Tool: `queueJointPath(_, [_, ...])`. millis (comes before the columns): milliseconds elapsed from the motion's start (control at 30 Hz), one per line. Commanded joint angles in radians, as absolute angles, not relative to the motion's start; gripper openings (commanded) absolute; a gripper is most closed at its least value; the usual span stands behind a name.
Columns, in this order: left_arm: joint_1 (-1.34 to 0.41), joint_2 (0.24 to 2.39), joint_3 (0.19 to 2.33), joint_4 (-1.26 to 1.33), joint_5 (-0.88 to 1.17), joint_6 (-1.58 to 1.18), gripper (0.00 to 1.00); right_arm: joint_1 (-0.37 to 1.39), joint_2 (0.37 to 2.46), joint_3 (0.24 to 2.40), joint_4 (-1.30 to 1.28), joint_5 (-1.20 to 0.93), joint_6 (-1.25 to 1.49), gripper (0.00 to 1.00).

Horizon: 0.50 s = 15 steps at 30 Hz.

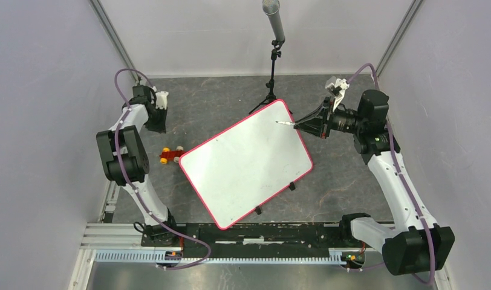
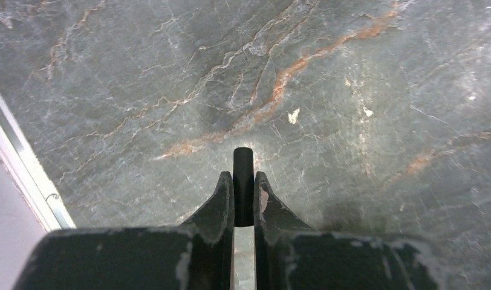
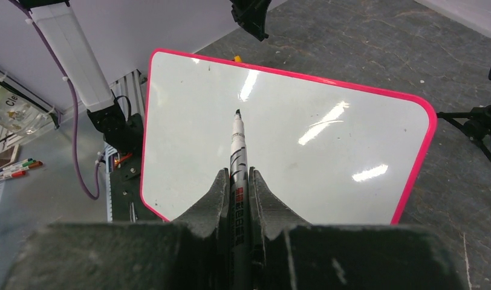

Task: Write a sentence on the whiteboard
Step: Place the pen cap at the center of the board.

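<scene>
From my station, the whiteboard (image 1: pixel 246 163) lies askew in the middle of the surface (image 1: pixel 219 96), one corner pointing to the near edge, its face plain white with glare streaks; my right jaws are clamped on a marker (image 3: pixel 238 139), its tip over the board's far-right corner (touching or not, I cannot tell); my left jaws, toward the far-left corner of the surface, pinch a short black stub (image 2: pixel 243 160); a toy car (image 1: pixel 170 154) sits just beside the board's left rim.
</scene>
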<state>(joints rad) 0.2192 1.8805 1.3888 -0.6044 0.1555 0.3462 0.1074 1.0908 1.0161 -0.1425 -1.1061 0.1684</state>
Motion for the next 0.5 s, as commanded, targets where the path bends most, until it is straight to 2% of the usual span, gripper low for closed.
queueJointPath(0, [0.204,1.931,1.413,-0.535,0.110,0.409,0.06,0.103,1.060,1.001,-0.180,-1.084,0.094,0.00])
queueJointPath(167, [0.196,1.934,1.374,-0.523,0.110,0.415,0.09,0.103,1.049,0.989,-0.237,-1.059,0.034,0.00])
queueJointPath(467, [0.182,1.917,1.338,-0.548,0.103,0.438,0.22,0.103,1.040,0.978,-0.247,-1.062,0.014,0.00])
